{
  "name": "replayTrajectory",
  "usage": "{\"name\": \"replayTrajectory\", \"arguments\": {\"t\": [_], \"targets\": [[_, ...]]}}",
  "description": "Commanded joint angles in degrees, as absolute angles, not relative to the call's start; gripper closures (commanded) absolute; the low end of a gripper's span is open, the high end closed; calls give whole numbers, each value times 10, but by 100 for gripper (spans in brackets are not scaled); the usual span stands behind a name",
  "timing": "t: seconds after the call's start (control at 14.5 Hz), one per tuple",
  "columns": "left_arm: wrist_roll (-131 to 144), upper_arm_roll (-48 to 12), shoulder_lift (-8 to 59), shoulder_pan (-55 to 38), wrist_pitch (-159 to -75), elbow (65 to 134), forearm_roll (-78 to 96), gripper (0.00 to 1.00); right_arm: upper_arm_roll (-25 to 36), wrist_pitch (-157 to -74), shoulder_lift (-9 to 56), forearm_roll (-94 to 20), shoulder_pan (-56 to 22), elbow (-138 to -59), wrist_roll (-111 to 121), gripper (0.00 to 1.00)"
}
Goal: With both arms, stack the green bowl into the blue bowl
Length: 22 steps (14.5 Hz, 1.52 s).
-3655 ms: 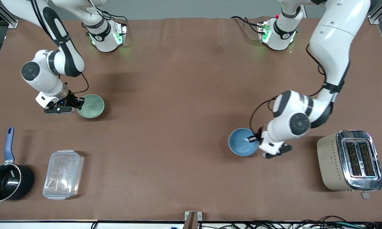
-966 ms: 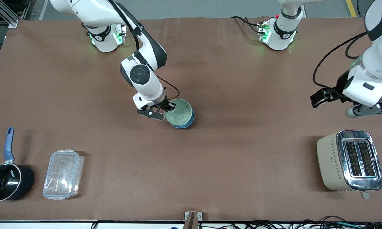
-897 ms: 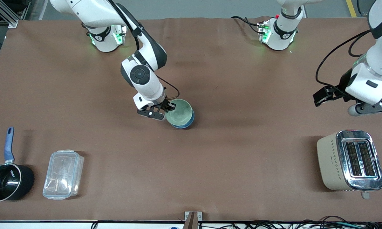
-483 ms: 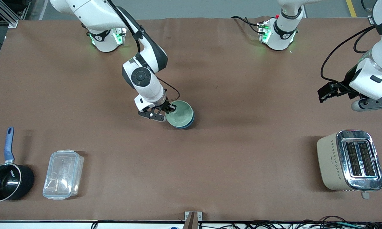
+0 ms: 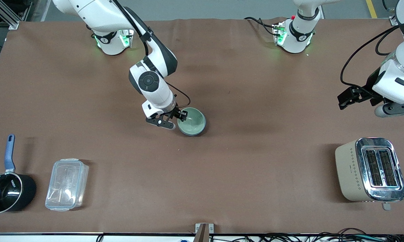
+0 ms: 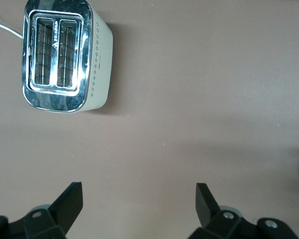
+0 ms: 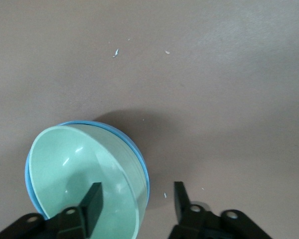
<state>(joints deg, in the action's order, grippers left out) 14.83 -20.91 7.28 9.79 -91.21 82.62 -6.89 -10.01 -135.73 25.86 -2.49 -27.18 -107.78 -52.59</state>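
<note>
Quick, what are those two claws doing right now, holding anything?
Right gripper: open, fingers astride the rim of the green bowl, which sits in the blue bowl.
Left gripper: open, holding nothing, over bare table near the toaster.

Mint-green bowl [image 5: 192, 121] in sky-blue bowl [image 7: 142, 172]

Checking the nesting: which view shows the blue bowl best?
The right wrist view: the blue bowl shows as a rim around the green bowl. The front view shows only a dark sliver; the left wrist view shows none.

Front camera high, facing robots, whole table [image 5: 222, 84]. Wrist cameras look straight down, close; toaster [image 6: 65, 55] shared with front.
</note>
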Motion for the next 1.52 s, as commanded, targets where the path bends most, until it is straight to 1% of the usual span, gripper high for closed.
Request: {"name": "replayTrajectory", "arguments": {"t": [0.0, 0.07, 0.14, 0.28, 0.34, 0.41, 0.55, 0.69, 0.76, 0.97, 1.31, 1.45], "targets": [[127, -210, 58, 104, -913, 832, -67, 0, -104, -1199, 190, -6, -232, -1022, -495, 0], [125, -207, 55, 104, -913, 832, -67, 0, -104, -1141, 161, 14, -209, -1007, -459, 0], [123, -207, 50, 104, -912, 832, -67, 0, -105, -1100, 136, 26, -181, -996, -426, 0], [122, -207, 49, 114, -911, 832, -66, 0, -104, -1051, 75, 29, -110, -989, -340, 0], [121, -208, 37, 118, -910, 833, -65, 0, -99, -1035, 47, 28, -79, -986, -285, 0], [119, -203, 30, 112, -903, 833, -60, 0, -90, -1014, 26, 28, -60, -979, -232, 0], [116, -159, 24, 76, -901, 838, -47, 0, -27, -956, 8, 26, -61, -935, -171, 0], [108, -86, 11, 11, -881, 845, -30, 0, 6, -871, 9, 22, -60, -874, -88, 0], [106, -62, 4, -3, -877, 853, -19, 0, 22, -847, 9, 20, -60, -851, -72, 0], [105, -61, -4, -5, -877, 864, -14, 0, 33, -846, 13, 19, -57, -830, -57, 0], [75, -63, -2, -7, -876, 858, -13, 0, 35, -848, 13, 13, -56, -838, -48, 0], [47, -69, -1, -5, -872, 858, -14, 0, 57, -853, 13, 6, -59, -850, -46, 0]]}}
